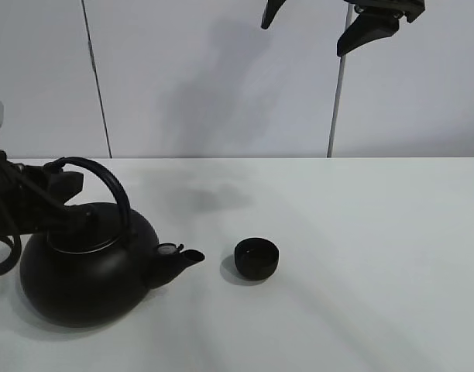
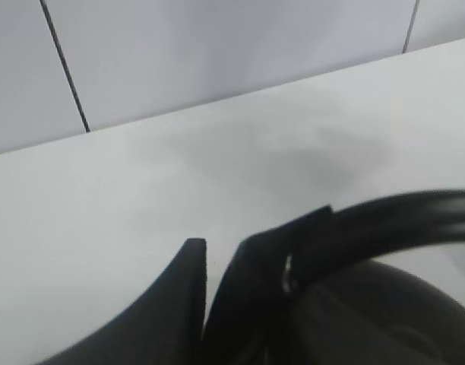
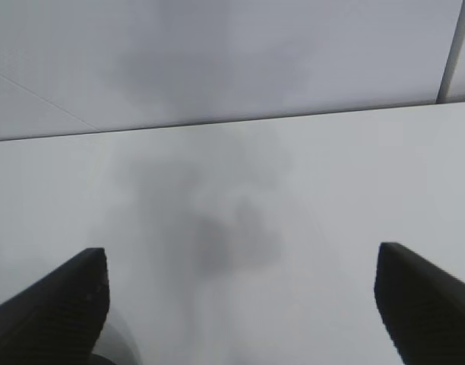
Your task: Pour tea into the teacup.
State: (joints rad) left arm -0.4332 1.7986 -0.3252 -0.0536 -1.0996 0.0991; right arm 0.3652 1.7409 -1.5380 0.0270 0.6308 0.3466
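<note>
The small black teacup (image 1: 256, 258) stands on the white table (image 1: 361, 256), just right of the spout (image 1: 184, 260) of the big black kettle (image 1: 86, 271). The kettle sits on the table at the left. My left gripper (image 1: 66, 184) is at the left foot of the arched handle (image 1: 105, 174). In the left wrist view its fingertips (image 2: 217, 247) stand a narrow slit apart with the handle (image 2: 400, 217) between them. My right gripper (image 1: 318, 23) hangs high at the back, wide open and empty (image 3: 244, 304).
A white wall with dark vertical seams (image 1: 97, 85) rises behind the table. The table's right half (image 1: 392, 294) is bare white surface.
</note>
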